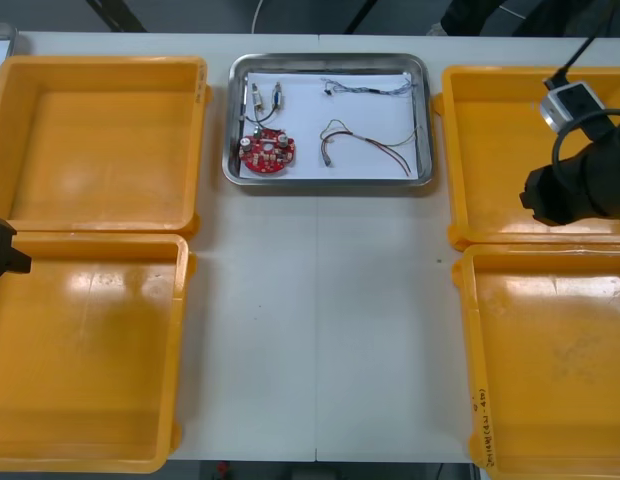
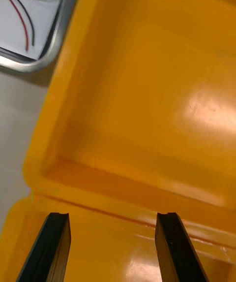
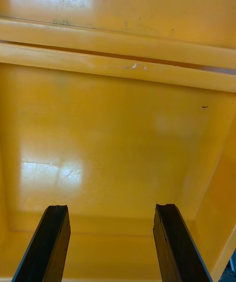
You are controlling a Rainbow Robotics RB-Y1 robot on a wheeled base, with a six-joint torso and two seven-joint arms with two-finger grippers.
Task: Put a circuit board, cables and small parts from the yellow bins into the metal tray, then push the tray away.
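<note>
Four yellow bins [image 1: 100, 140] sit on a light bench [image 1: 320, 330], two at each side. Between the two far bins, at the far middle of the bench, lies the metal tray [image 1: 328, 182], white inside. In its near left part lies a round red circuit board [image 1: 268, 152]. Just beyond the board, two small metal parts [image 1: 258, 95] lie side by side. A twisted blue and white cable [image 1: 370, 89] runs along the tray's far right part. A red and yellow cable [image 1: 365, 138] loops nearer, to the right of the board.

The right arm [image 1: 580, 180] hangs over the near part of the far right bin [image 1: 490, 150]. Seen from its wrist, the right gripper [image 2: 113, 215] has its fingers spread apart above the ridge where the two right bins meet. A corner of the tray, with cable strands in it, shows beyond the bin's wall.

The left arm [image 1: 2, 250] sits at the bench's left edge, where the two left bins meet. The left gripper [image 3: 112, 208] also has its fingers spread apart, over the floor of one of the left bins. The ridge between the two bins lies beyond its fingers.
</note>
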